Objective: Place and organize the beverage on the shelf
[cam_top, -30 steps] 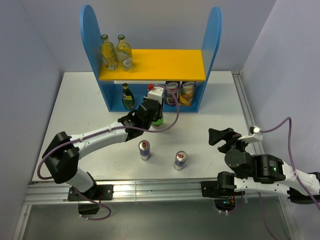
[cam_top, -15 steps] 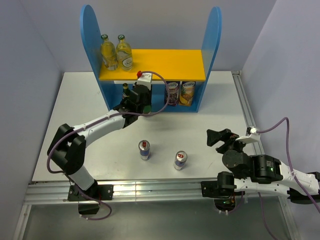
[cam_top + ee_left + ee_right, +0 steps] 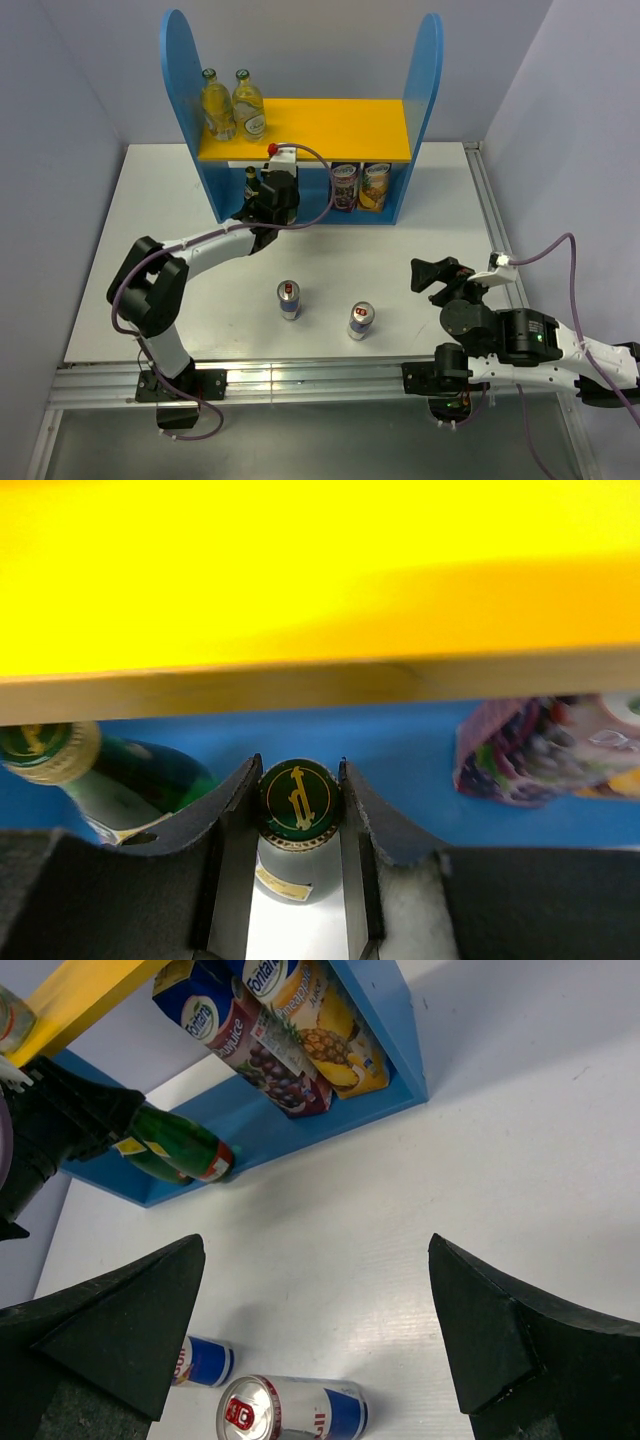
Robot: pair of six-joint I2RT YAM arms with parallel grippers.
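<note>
The blue shelf [image 3: 428,70] has a yellow upper board [image 3: 330,128]. Two pale-yellow bottles [image 3: 218,106] stand on its left end. My left gripper [image 3: 270,192] reaches into the lower tier and is shut on a dark green bottle [image 3: 298,802], its cap between the fingers. The second green bottle [image 3: 110,778] stands just left of it. Both green bottles show in the right wrist view [image 3: 183,1143]. Two blue-silver cans [image 3: 289,299] [image 3: 361,320] stand on the table. My right gripper [image 3: 438,274] is open and empty, right of the cans [image 3: 300,1412].
Two fruit-printed juice cartons [image 3: 359,186] stand in the right half of the lower tier, also in the right wrist view [image 3: 265,1045]. The yellow board [image 3: 320,570] hangs close above my left gripper. A metal rail [image 3: 300,375] runs along the table's near edge.
My left gripper has carried the green bottle from the table in front of the shelf back and left into the lower tier, beside the other green bottle. The right arm shifted slightly left.
</note>
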